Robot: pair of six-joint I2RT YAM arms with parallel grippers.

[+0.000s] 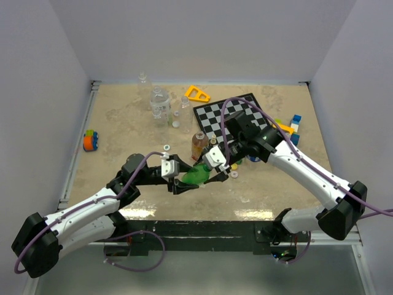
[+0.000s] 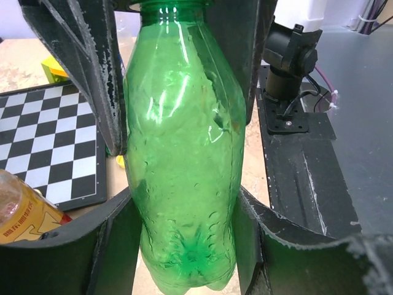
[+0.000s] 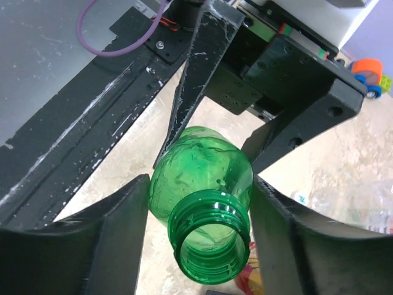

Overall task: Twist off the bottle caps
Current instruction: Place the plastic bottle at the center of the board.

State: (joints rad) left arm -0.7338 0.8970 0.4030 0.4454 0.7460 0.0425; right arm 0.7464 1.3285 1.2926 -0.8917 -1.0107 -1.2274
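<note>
A green bottle (image 1: 196, 175) lies tilted above the table between both arms. Its threaded mouth (image 3: 212, 246) is open, with no cap on it. My left gripper (image 2: 184, 206) is shut on the bottle's base, one finger on each side. My right gripper (image 3: 199, 184) straddles the bottle's shoulder just below the neck, and both fingers touch the plastic. An amber bottle (image 1: 198, 142) stands just behind, at the chessboard's near corner. Small caps lie loose on the table: a white one (image 1: 175, 124) and a yellow one (image 1: 235, 166).
A chessboard (image 1: 236, 117) lies at the back right, with toy blocks (image 1: 293, 126) beside it. Clear bottles (image 1: 159, 101) and a yellow triangle (image 1: 197, 93) stand at the back. An orange and blue toy (image 1: 91, 140) sits at the left edge.
</note>
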